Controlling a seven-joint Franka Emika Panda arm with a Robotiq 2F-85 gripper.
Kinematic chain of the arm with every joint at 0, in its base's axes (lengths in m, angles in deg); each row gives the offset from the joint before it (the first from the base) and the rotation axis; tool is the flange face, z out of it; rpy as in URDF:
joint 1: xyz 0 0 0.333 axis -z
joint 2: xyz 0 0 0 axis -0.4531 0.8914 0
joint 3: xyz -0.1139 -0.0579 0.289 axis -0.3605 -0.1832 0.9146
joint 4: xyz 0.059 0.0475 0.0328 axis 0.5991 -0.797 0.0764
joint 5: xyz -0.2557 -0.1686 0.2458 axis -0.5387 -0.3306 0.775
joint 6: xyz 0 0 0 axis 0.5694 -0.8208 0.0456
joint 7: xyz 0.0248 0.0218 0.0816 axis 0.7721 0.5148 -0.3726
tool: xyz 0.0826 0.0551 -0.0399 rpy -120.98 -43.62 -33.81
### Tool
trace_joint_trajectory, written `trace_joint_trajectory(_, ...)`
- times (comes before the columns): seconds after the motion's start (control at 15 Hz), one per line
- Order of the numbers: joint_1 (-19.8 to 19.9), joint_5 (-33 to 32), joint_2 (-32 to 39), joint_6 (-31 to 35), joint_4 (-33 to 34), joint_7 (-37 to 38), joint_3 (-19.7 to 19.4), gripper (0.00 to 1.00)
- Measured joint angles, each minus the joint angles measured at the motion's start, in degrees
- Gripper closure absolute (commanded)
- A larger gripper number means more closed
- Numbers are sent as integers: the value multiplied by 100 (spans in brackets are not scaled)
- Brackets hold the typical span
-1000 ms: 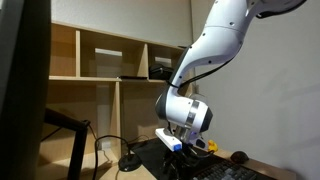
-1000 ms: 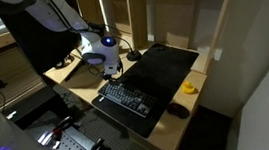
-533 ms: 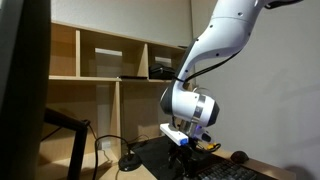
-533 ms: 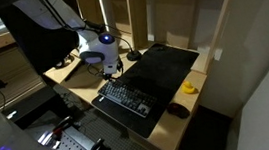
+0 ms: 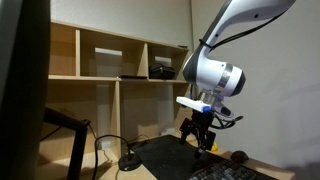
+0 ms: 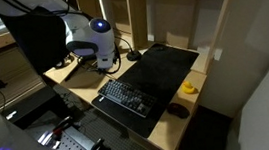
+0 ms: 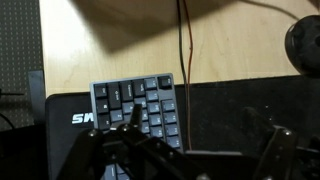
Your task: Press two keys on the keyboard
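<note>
The black keyboard (image 6: 129,98) lies at the front of the wooden desk, on the smooth black desk mat (image 6: 166,65). It shows dimly at the bottom of an exterior view (image 5: 232,173). In the wrist view only its Esc-key end (image 7: 140,105) is seen. My gripper (image 6: 108,67) hangs in the air above the keyboard's far end and touches nothing. It also shows in an exterior view (image 5: 200,142). In the wrist view its dark fingers (image 7: 195,160) stand wide apart, open and empty.
A yellow object (image 6: 189,86) and a black mouse (image 6: 178,110) lie on the desk past the keyboard. A red cable (image 7: 183,40) and a round black base (image 7: 305,40) are on the wood behind. Wooden shelves (image 5: 110,70) stand behind the desk.
The gripper has risen from just above the keyboard to well above it. The wrist has swung upward and away. The keyboard has not moved.
</note>
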Motion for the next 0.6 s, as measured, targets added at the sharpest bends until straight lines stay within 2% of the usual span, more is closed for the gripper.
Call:
trace_joint_trajectory(0.27, -20, 525, 71, -19, 68, -230, 129, 0)
trace_joint_trajectory(0.6, -219, 1017, 972, 626, 487, -223, 423, 0)
